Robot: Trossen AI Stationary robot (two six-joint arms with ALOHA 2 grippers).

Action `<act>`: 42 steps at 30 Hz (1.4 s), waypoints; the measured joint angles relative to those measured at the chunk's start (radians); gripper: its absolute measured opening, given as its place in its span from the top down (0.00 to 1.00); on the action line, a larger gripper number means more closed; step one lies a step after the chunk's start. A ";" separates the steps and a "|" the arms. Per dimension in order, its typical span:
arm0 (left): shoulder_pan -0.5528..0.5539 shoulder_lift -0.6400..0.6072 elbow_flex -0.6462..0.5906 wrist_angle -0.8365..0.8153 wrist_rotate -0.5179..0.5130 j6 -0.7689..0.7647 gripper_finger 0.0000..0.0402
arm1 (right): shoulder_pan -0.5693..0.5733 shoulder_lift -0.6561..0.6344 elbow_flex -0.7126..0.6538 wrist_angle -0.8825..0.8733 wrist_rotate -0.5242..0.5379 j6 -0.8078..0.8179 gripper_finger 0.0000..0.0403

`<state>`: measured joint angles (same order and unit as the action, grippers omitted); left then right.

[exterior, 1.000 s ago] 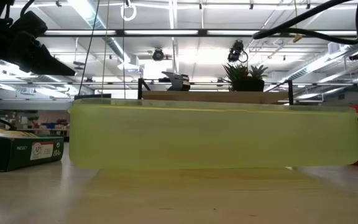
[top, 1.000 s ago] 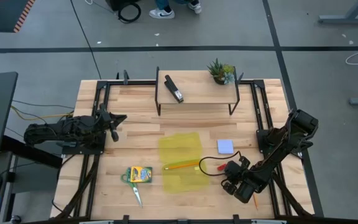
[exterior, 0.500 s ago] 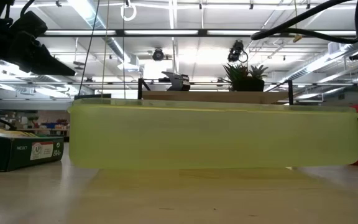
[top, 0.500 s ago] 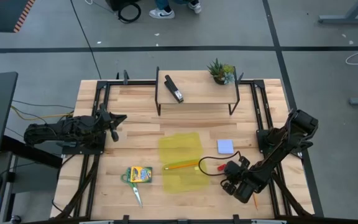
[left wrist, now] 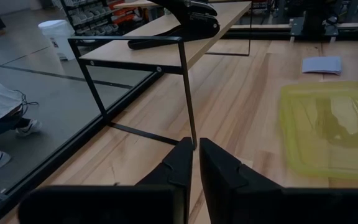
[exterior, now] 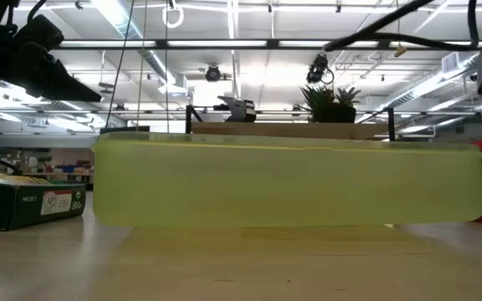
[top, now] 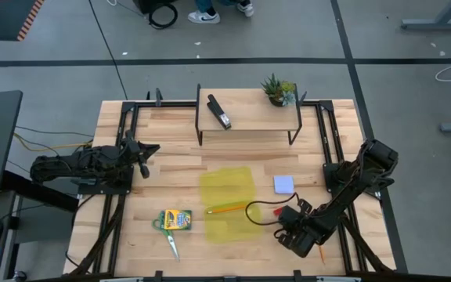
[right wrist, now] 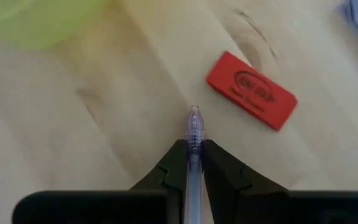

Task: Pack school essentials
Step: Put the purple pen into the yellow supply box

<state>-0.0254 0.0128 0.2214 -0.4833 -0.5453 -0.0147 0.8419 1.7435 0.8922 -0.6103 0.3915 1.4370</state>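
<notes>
A translucent yellow-green case (top: 228, 202) lies open mid-table, and its wall (exterior: 287, 184) fills the low view. A thin orange pencil lies across it. The crayon box (top: 175, 220) and green-handled scissors (top: 171, 241) lie to its left. The lavender notepad (top: 283, 184) and red eraser (right wrist: 252, 90) lie to its right. My right gripper (top: 286, 229) is near the eraser and is shut on the purple pen (right wrist: 194, 134). My left gripper (top: 143, 153) waits at the table's left, shut. My right gripper pinches the purple pen between its two fingers (right wrist: 173, 165). The pen lies along the fingers, and its tip (right wrist: 194, 114) sticks out ahead of them, just short of the red eraser. Whether the tip touches the table, I cannot tell.
A black-framed wooden shelf (top: 249, 117) stands at the far edge and carries the black stapler (top: 219, 112) and a small potted plant (top: 279, 90). A black cable (top: 258, 205) loops over the case. Another orange pencil (top: 322, 252) lies under my right arm.
My right gripper, with the pen in it, has shifted a little toward the table's near edge and left. Nothing else has moved.
</notes>
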 joint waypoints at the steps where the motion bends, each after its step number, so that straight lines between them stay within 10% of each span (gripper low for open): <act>1: 0.000 0.000 0.000 0.000 0.000 0.000 0.91 | -0.004 0.000 0.004 -0.004 0.001 -0.016 0.88; 42: 0.000 0.000 0.000 0.000 0.000 0.000 0.90 | -0.195 -0.005 0.217 -0.161 0.026 -0.534 0.87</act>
<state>-0.0254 0.0128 0.2214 -0.4832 -0.5453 -0.0148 0.6467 1.7390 1.1094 -0.7716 0.4175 0.9027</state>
